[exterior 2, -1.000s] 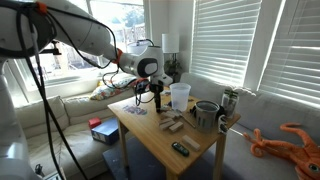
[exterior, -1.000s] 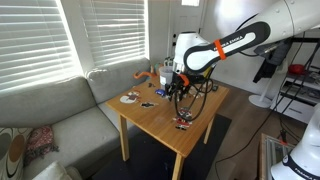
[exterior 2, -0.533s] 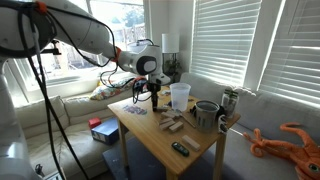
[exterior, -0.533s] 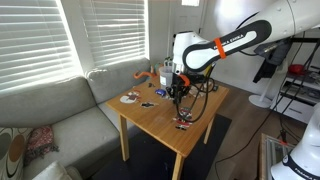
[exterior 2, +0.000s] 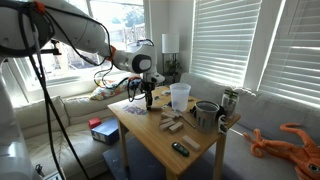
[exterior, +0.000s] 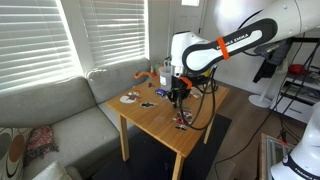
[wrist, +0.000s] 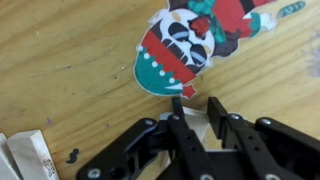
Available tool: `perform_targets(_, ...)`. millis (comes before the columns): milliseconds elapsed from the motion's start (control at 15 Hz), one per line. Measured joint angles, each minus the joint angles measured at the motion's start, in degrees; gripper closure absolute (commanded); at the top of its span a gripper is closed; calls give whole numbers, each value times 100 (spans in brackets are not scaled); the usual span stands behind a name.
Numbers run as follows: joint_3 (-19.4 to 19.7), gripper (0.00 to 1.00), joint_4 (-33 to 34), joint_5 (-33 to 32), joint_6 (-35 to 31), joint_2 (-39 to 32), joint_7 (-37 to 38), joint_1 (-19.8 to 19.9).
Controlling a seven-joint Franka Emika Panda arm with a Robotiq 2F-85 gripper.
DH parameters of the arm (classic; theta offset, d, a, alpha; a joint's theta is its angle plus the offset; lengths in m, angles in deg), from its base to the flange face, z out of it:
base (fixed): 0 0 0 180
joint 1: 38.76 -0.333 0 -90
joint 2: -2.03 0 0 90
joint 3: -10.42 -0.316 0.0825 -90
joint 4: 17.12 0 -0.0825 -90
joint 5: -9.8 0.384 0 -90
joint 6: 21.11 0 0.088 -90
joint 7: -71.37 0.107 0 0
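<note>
My gripper [wrist: 196, 105] hangs just above a light wooden table [exterior: 160, 122], near its middle in both exterior views [exterior 2: 147, 102]. Its two black fingers are close together with a small pale flat piece [wrist: 200, 128] between them. Just beyond the fingertips a colourful flat cut-out figure [wrist: 190, 40] in red, teal and white lies on the wood. Light wooden blocks lie at the lower left of the wrist view.
The table also bears a clear plastic cup [exterior 2: 180, 96], a grey metal pot [exterior 2: 206, 114], a can [exterior 2: 229, 102], small wooden pieces [exterior 2: 170, 124] and a dark item [exterior 2: 180, 149] near the front edge. A grey sofa [exterior: 50, 112] stands beside the table, under window blinds.
The arm has shifted slightly over the table, with the gripper at about the same height. The things on the table have not moved, except the piece between the fingers.
</note>
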Motion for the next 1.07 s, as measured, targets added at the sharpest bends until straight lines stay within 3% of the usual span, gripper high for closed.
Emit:
perform_targets(467, -236, 92, -433, -139, 54, 351, -1344, -229)
perform_targets(533, -257, 45, -519, -143, 54, 420, -1536, -242)
perform_targets(600, -277, 44, -596, -151, 53, 485, -1689, -246)
perform_targets(1000, -229, 3, -884, -191, 29, 907, -1891, -127)
perform_targets(1067, -207, 1, -933, -229, 29, 1023, -1891, -61)
